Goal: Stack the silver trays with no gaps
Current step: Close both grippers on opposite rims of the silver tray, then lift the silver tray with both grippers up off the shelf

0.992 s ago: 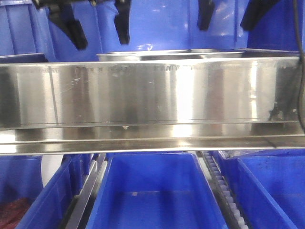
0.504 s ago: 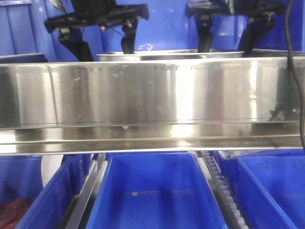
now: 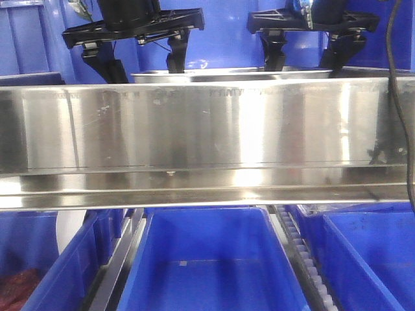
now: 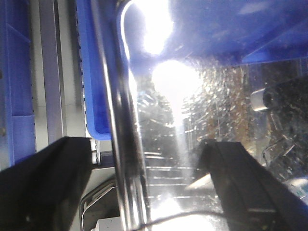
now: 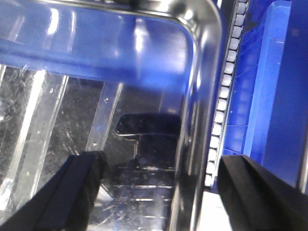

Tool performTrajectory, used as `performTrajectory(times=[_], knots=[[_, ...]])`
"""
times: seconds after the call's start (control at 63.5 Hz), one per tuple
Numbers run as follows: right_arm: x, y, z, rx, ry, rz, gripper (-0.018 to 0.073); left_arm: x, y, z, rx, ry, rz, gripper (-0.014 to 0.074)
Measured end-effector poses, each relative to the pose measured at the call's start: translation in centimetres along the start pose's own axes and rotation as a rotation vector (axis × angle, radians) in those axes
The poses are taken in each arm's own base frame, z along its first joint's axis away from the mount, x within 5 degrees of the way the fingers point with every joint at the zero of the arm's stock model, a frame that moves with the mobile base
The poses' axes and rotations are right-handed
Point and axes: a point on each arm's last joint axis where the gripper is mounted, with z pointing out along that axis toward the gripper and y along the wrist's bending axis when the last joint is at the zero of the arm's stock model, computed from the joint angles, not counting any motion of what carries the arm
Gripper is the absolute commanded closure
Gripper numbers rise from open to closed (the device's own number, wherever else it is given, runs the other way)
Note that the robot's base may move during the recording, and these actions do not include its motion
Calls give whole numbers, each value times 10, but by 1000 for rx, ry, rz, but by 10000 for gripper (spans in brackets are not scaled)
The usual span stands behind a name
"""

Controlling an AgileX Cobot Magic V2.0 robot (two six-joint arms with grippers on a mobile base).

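1. The shelf rail (image 3: pixel 207 123) spans the front view. The silver trays (image 3: pixel 233 75) sit just behind its top edge. Only their rims show above it, so I cannot tell how closely they nest.
2. Above the rail's left part, the left end effector (image 3: pixel 141 61) stands wide. One finger is outside the trays' left rim and one is inside, with a gap on both sides in the wrist view.
3. Above the rail's right part, the right end effector (image 3: pixel 306 57) is likewise spread wide, astride the trays' right rim and gripping nothing.
4. In the wrist views, the trays' scratched floor mirrors blue walls and bright glare.
5. Below the rail's middle, the middle bin (image 3: pixel 207 259) shows its blue floor.
6. Below the rail's left end, the left bin (image 3: pixel 71 265) holds something dark red (image 3: pixel 19 288), too blurred to name.
7. Below the rail's right end stands the right bin (image 3: pixel 353 265), with a white roller track (image 3: pixel 301 259) between it and the middle bin.
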Motion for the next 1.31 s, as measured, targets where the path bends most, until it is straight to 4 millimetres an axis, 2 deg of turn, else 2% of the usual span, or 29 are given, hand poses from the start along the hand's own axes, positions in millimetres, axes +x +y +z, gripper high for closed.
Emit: performTrajectory(times=[0.095, 0.236, 0.268, 0.331, 0.52, 0.693, 0.835, 0.929, 1.087, 1.307], knots=[[0, 0, -1, 0, 10, -1, 309, 0, 0, 0, 4, 5, -3, 386], [1, -5, -1, 19, 24, 1, 524, 1, 1, -1, -13, 8, 2, 614], [0, -6, -2, 20, 21, 7, 506, 0, 3, -1, -20, 7, 2, 657], [1, -7, -3, 21, 22, 12, 505, -1, 5, -1, -31, 6, 4, 631], [1, -7, -4, 23, 26, 19, 503, -2, 6, -4, -36, 6, -11, 638], [5, -7, -15, 19, 43, 27, 503, -5, 5, -20, -50, 22, 11, 638], [8, -7, -41, 12, 4, 33, 503, -10, 3, -37, -46, -27, 35, 638], [11, -6, -63, 5, -32, 38, 503, -9, 2, -57, -36, -68, 53, 637], [19, -5, -98, -9, -87, 44, 503, -3, -6, -90, -20, -138, 108, 637], [41, 5, -132, 7, -133, 35, 503, 13, -11, -114, -35, -173, 155, 637]])
